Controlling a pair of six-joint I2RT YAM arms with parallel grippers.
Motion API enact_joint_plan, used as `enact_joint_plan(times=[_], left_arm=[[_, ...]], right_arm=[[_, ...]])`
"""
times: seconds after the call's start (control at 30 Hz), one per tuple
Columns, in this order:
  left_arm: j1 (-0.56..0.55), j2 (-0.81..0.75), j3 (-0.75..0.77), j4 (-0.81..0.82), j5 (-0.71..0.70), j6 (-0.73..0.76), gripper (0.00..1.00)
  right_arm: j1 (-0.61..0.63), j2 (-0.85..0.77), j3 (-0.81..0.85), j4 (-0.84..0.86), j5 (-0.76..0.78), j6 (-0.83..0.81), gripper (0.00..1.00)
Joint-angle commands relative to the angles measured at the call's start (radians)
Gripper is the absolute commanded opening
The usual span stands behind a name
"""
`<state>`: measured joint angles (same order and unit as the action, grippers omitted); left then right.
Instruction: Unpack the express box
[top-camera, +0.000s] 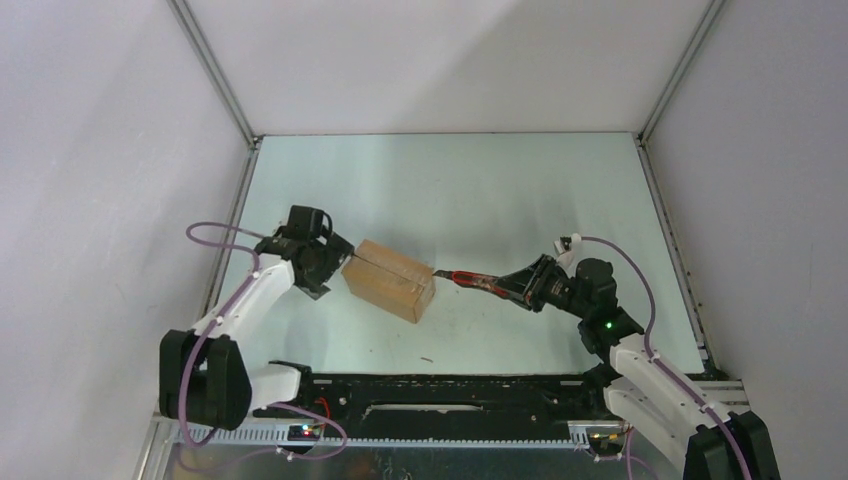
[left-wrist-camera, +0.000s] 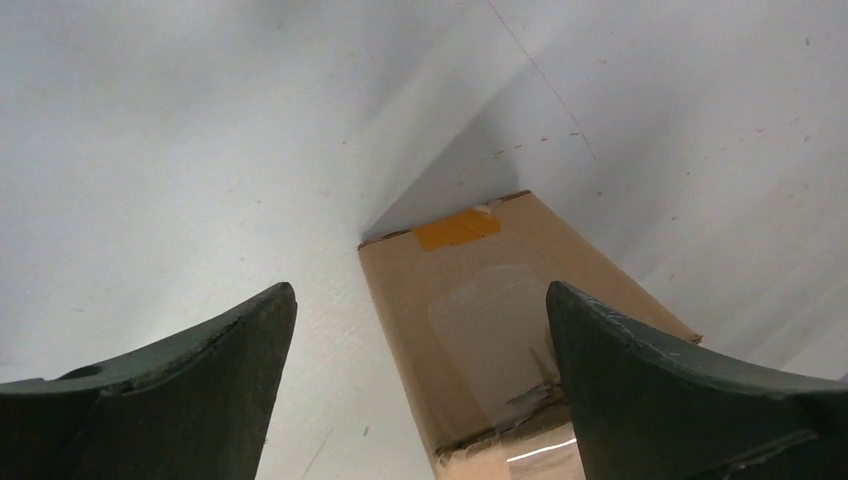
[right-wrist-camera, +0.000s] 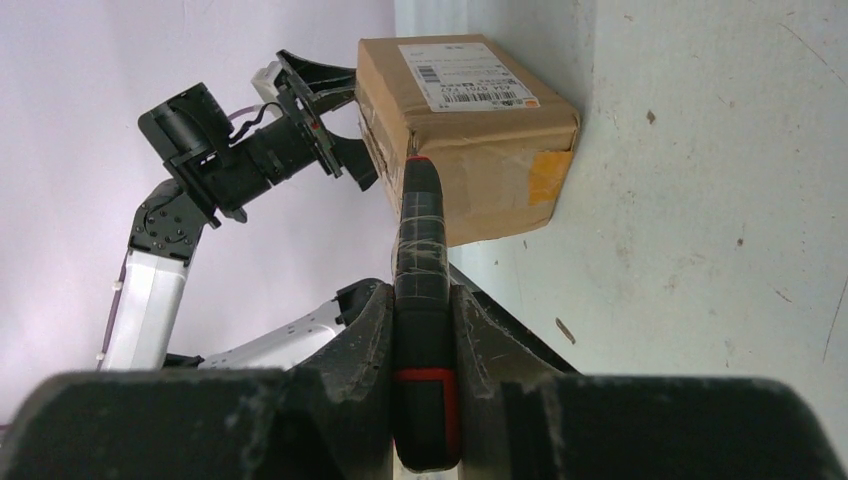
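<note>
The express box (top-camera: 390, 280), a brown taped carton, lies on the table left of centre. Its white label (right-wrist-camera: 465, 75) shows on its back side in the right wrist view. My left gripper (top-camera: 335, 262) is open at the box's left end. In the left wrist view (left-wrist-camera: 420, 290) the box (left-wrist-camera: 500, 320) lies ahead between the spread fingers, nearer the right one. My right gripper (top-camera: 510, 287) is shut on the red-and-black utility knife (top-camera: 468, 280). The knife (right-wrist-camera: 420, 260) points at the box's right end, its tip at the box's edge.
White enclosure walls stand around the pale table (top-camera: 480, 190). A black rail (top-camera: 450, 395) runs along the near edge between the arm bases. A small scrap (top-camera: 427, 358) lies in front of the box. The left arm (right-wrist-camera: 230, 150) shows behind the box in the right wrist view.
</note>
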<state>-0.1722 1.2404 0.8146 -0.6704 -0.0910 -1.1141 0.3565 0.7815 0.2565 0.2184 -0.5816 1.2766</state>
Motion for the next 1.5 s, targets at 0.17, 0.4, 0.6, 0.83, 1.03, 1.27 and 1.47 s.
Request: enact_joint_plan(times=[0.17, 0.4, 0.6, 0.83, 1.03, 1.27, 1.47], left_arm=[[-0.014, -0.142, 0.114, -0.159, -0.156, 0.203, 1.00], [-0.117, -0.255, 0.199, -0.268, -0.153, 0.288, 1.00], [-0.301, -0.252, 0.178, -0.257, -0.152, 0.211, 1.00], [-0.405, -0.194, 0.175, -0.208, -0.173, 0.121, 1.00], [-0.444, -0.186, 0.127, -0.152, -0.164, -0.007, 1.00], [-0.457, -0.169, 0.138, -0.142, -0.178, -0.026, 1.00], [-0.458, -0.156, 0.138, -0.142, -0.178, -0.026, 1.00]], right_arm=[[-0.017, -0.039, 0.020, 0.041, -0.030, 0.011, 0.00], [-0.016, -0.047, 0.019, 0.043, -0.035, 0.028, 0.00], [-0.018, -0.075, 0.013, -0.005, -0.007, 0.024, 0.00], [-0.008, -0.073, 0.001, -0.004, 0.004, 0.033, 0.00], [-0.006, -0.076, -0.006, -0.012, 0.016, 0.032, 0.00], [0.006, -0.049, -0.013, 0.029, 0.009, 0.049, 0.00], [0.009, -0.031, -0.035, 0.085, 0.005, 0.080, 0.00]])
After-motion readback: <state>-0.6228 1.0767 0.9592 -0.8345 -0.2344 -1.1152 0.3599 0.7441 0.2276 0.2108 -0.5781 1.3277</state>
